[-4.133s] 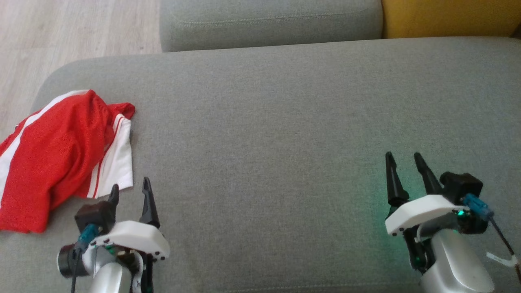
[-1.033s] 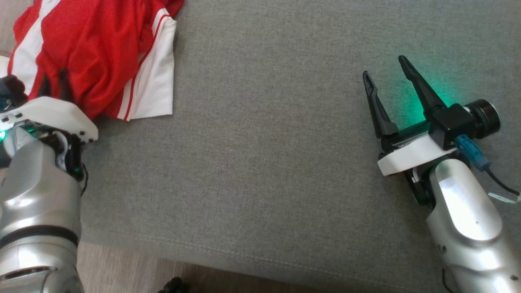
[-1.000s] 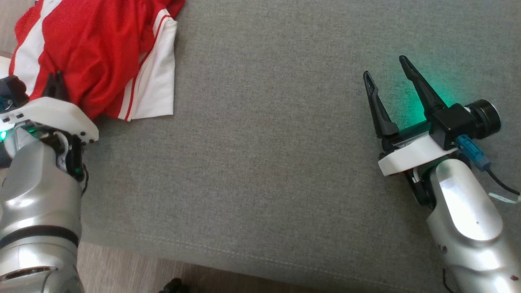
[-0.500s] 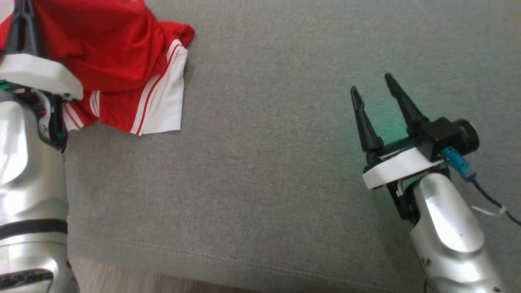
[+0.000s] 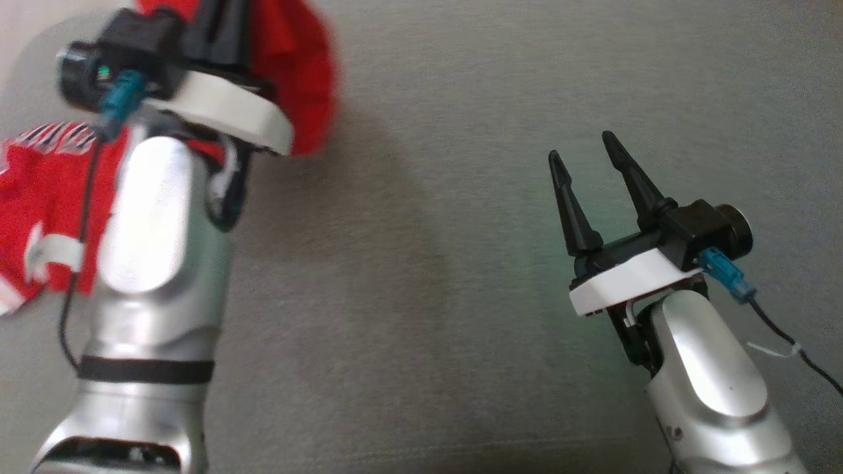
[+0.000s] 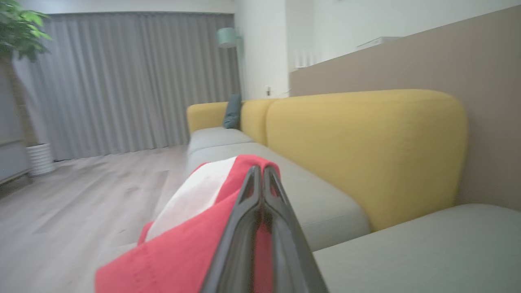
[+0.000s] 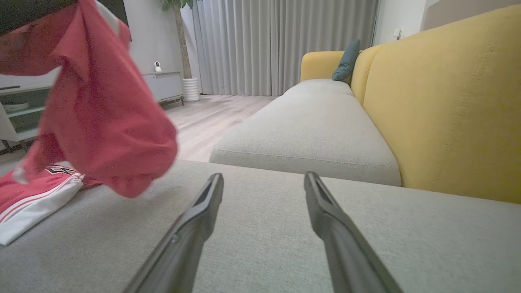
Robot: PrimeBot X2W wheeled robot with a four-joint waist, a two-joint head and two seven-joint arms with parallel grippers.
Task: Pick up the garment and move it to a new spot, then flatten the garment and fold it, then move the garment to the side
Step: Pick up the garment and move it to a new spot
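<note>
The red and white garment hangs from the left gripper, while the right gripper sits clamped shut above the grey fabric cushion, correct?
No: the right gripper is open, fingers spread, as the right wrist view shows. The red and white garment does hang from the left gripper.

Grey sofa seat (image 7: 309, 122), yellow backrest (image 7: 447, 101), grey curtains (image 7: 285, 40), pale wood floor (image 7: 211, 116)

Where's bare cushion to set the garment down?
Free: the grey seat cushion between the left arm and right gripper, and ahead of it toward the yellow backrest. Crowded: the left edge, where the garment hangs from the left gripper and another lies on the cushion.
</note>
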